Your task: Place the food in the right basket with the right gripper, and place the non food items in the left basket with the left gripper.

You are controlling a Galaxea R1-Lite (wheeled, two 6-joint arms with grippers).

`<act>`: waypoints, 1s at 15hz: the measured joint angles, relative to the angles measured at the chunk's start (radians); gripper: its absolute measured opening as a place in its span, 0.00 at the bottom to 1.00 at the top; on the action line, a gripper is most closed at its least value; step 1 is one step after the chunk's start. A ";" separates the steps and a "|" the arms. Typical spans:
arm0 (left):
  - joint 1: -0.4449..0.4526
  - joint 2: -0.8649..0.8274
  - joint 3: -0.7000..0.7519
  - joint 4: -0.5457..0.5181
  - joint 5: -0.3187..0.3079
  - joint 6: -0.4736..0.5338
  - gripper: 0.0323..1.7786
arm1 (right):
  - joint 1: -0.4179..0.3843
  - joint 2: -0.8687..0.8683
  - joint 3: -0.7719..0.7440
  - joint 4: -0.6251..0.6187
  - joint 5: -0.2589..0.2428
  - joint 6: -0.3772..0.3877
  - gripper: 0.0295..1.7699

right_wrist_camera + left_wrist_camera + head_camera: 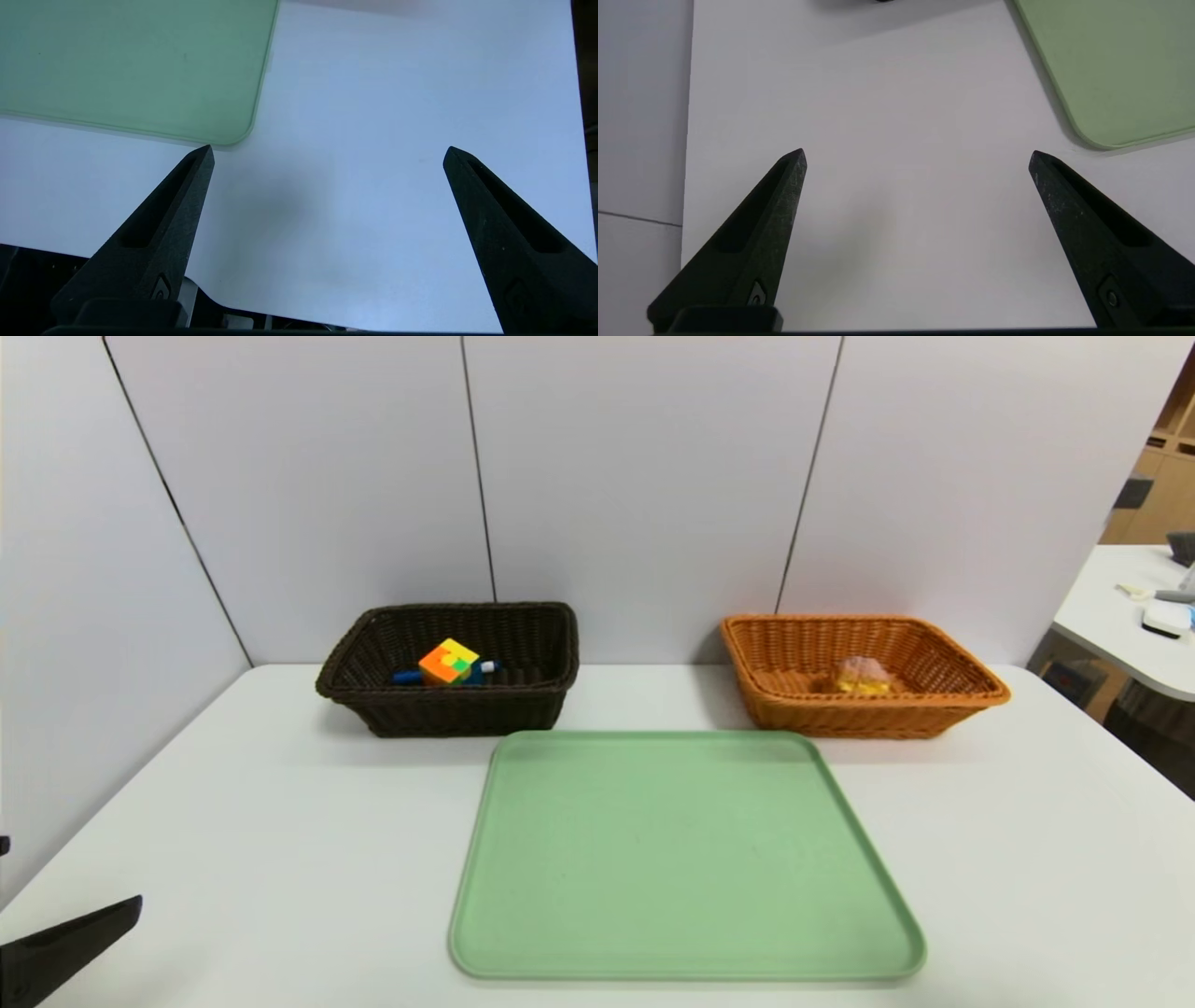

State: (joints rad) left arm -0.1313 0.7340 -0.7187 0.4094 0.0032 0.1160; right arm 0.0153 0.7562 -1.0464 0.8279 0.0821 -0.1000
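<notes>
The dark brown left basket (pixel 373 644) stands at the back left and holds a multicoloured puzzle cube (pixel 448 663) and a blue item (pixel 406 678) beside it. In the orange right basket (pixel 971 683) at the back right lies a pale pink and yellow food item (pixel 863 676). My left gripper (pixel 917 156) is open over bare table near the front left corner, with nothing between its fingers; one finger (pixel 65 947) shows in the head view. My right gripper (pixel 328 153) is open over bare table at the front right, also holding nothing.
A light green tray (pixel 523 933) lies in the middle of the white table with nothing on it; its corners show in both wrist views (pixel 1111 93) (pixel 140 70). White partition panels stand behind the baskets. Another white table (pixel 1120 616) with small things is off to the right.
</notes>
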 joint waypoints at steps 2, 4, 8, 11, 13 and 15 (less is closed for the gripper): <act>0.044 -0.053 0.050 -0.006 0.001 0.008 0.95 | -0.007 -0.045 0.022 -0.001 0.001 0.000 0.96; 0.078 -0.114 0.099 -0.018 -0.007 0.012 0.95 | -0.021 -0.090 0.050 -0.001 0.005 0.000 0.96; 0.105 -0.238 0.204 -0.023 -0.021 0.012 0.95 | -0.027 -0.181 0.131 -0.001 0.009 -0.005 0.96; 0.109 -0.330 0.292 -0.025 -0.020 0.010 0.95 | -0.023 -0.252 0.184 -0.004 0.048 -0.006 0.96; 0.110 -0.375 0.331 -0.027 -0.019 0.010 0.95 | -0.023 -0.297 0.207 -0.004 0.054 -0.006 0.96; 0.110 -0.406 0.344 -0.028 -0.019 0.008 0.95 | -0.021 -0.339 0.229 -0.009 0.055 -0.006 0.96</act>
State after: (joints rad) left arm -0.0215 0.3285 -0.3747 0.3815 -0.0153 0.1240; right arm -0.0053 0.4170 -0.8177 0.8191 0.1374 -0.1062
